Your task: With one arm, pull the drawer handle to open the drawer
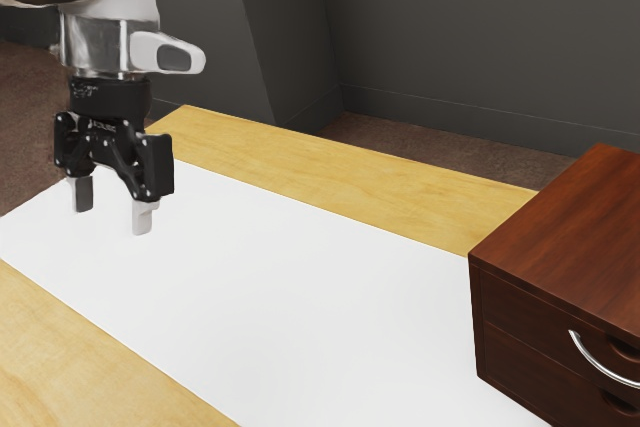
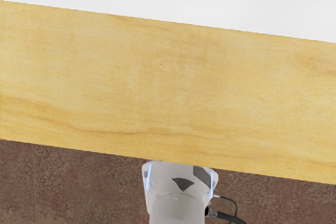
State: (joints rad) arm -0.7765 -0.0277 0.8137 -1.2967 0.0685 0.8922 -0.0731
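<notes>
A dark red-brown wooden drawer cabinet [image 1: 575,277] stands on the table at the exterior view's right edge. Its upper drawer carries a curved silver handle [image 1: 597,360] on the front face, and the drawer front sits flush with the cabinet. My black gripper [image 1: 112,209] hangs above the white mat at the exterior view's left, far from the cabinet. Its two fingers point down, stand apart, and hold nothing.
A white mat [image 1: 280,297] covers the middle of the light wooden table [image 1: 350,182]. In the wrist view the table's wooden strip [image 2: 168,93] borders brown carpet [image 2: 63,187], with the arm's white base [image 2: 178,192] below.
</notes>
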